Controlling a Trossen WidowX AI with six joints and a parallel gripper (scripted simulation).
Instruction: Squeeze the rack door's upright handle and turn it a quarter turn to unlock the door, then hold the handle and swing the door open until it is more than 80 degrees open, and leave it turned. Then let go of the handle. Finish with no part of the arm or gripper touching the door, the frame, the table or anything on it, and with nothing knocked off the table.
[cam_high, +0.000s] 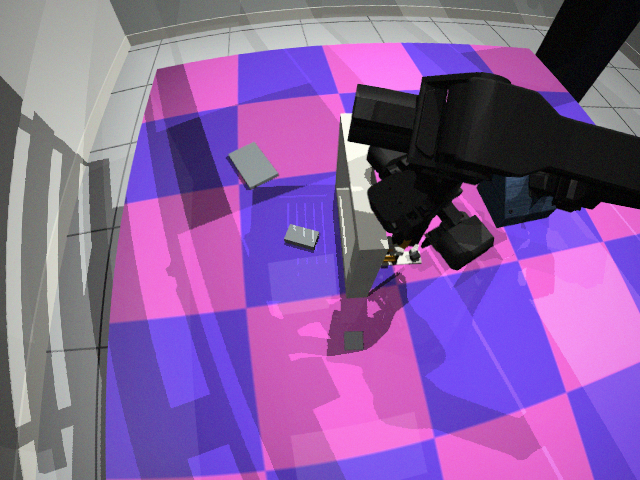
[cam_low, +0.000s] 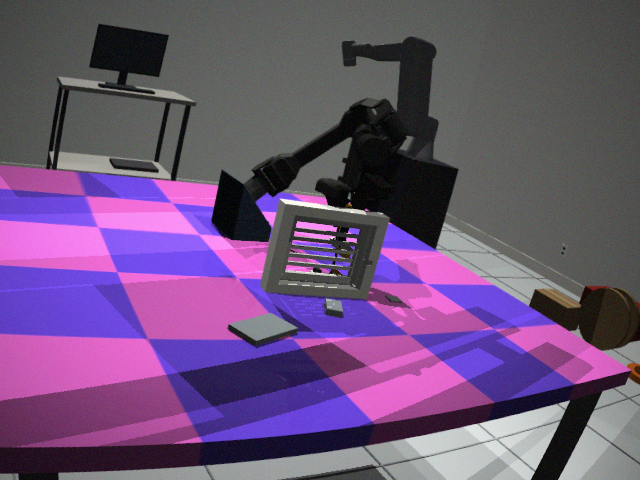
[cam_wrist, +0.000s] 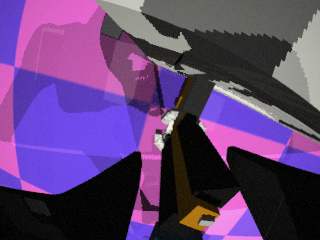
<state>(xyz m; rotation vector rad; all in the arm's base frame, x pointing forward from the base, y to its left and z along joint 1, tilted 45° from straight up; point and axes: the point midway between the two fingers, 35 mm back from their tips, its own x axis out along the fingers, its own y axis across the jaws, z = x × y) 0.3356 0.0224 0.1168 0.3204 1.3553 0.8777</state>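
The upright handle (cam_wrist: 184, 172) is a black grip with an orange stripe and an orange block at its near end (the brightest thing on that side). It stands on the arm's side of the pale grey rack frame (cam_high: 356, 268) (cam_low: 273, 248) (cam_wrist: 250, 30), near the frame's narrow end in the top view. In the wrist view its long axis runs from the orange block, low in the picture, up to pale metal bits farther off, leaning slightly left; how far it is turned I cannot tell.

The gripper (cam_high: 426, 227) (cam_low: 352, 195) (cam_wrist: 184, 155) has its fingers apart, one on each side of the handle, clamped on nothing. Whether either finger touches it, I cannot tell.

The frame stands upright on the checkered table (cam_high: 330, 439) (cam_low: 289, 436), its long axis running up and down the top view. Any lettering on it is too small to tell. On its far side from the arm lie a flat grey slab (cam_high: 253, 165) (cam_low: 262, 329) and a small grey block (cam_high: 301, 237) (cam_low: 333, 307); a square tile (cam_high: 354, 340) (cam_low: 393, 299) lies off the frame's end.
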